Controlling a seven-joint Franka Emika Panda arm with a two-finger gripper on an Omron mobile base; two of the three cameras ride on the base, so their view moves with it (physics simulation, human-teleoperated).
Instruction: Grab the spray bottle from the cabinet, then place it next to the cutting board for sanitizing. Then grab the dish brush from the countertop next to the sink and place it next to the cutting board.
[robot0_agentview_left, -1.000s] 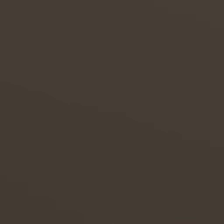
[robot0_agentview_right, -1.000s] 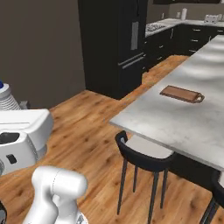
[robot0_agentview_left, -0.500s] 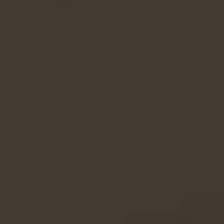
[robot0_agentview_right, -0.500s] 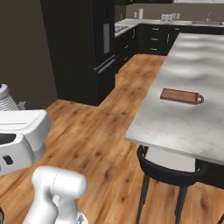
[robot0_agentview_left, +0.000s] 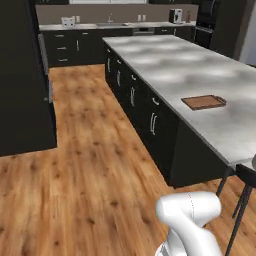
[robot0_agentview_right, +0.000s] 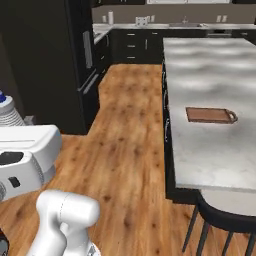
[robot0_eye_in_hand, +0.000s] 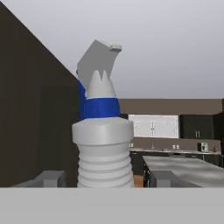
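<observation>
Since half a second ago the base has turned further, so both base views have swung: the left base view, then a blank dark brown surface, now looks down the length of the kitchen, and the long bench sits squarer in the right base view. This is camera motion, not movement of the things.

The gripper (robot0_eye_in_hand: 104, 186) is closed on the spray bottle (robot0_eye_in_hand: 103, 131), its two grey fingertips (robot0_eye_in_hand: 162, 178) standing on either side of the ribbed body. The bottle stands upright in the hand view, a white ridged cylinder with a blue collar and an angular pale grey spray head. In the right base view its top peeks above the white arm at the left edge (robot0_agentview_right: 7, 111).

The cutting board (robot0_agentview_right: 210, 115) lies flat on the bench (robot0_agentview_right: 210, 155), a white-grey veined marble slab, near the edge that faces the wooden floor and towards the stool end. It is a reddish-brown rectangle with a raised rim; its long axis runs across the bench, with the small handle pointing to the far edge. From the held bottle the board lies well apart, forward and to the right, so the arm must likely carry the bottle across over the bench's near edge.

The fridge (robot0_agentview_right: 45, 65) is tall, dark and panelled, at the left. A dark stool (robot0_agentview_right: 225, 220) sits at the bench's near end.
</observation>
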